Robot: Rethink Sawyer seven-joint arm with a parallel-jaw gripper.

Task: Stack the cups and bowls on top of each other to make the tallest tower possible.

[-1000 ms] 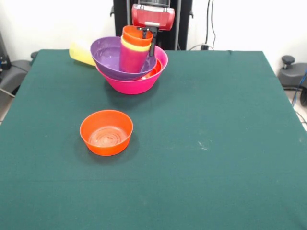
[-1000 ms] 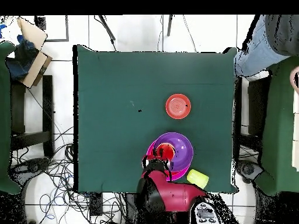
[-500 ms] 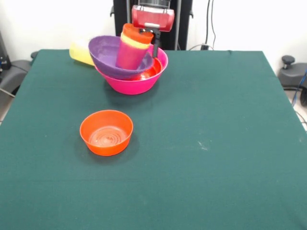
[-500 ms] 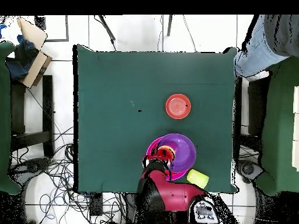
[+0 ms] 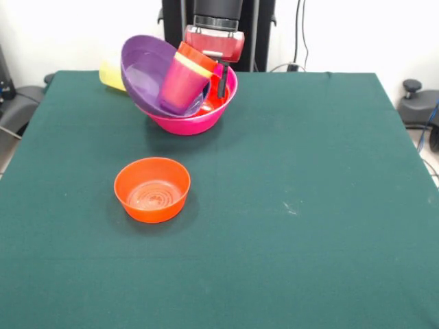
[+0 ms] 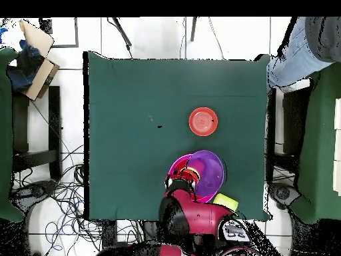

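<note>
Front view: big pink bowl [image 5: 195, 118] at far side of green table [image 5: 309, 205], carrying the tower. Wide purple bowl [image 5: 145, 72] tipped steeply up on its left rim. Nested cups [image 5: 184, 81] (magenta body, yellow band, orange rim) leaning inside it. Gripper [image 5: 218, 82] reaching down into pink bowl right of the cups; grip state impossible to tell. Yellow cup [image 5: 110, 74] lying behind. Small orange bowl [image 5: 151, 189] standing alone, well apart.

Overhead view: purple bowl [image 6: 208, 175] overlapping pink bowl [image 6: 177, 165]; yellow cup [image 6: 226, 201] just beside; orange bowl [image 6: 203, 121] apart.

green table [image 5: 309, 137], pink bowl [image 5: 195, 122], orange bowl [image 5: 151, 189], yellow cup [image 5: 111, 75]
</note>
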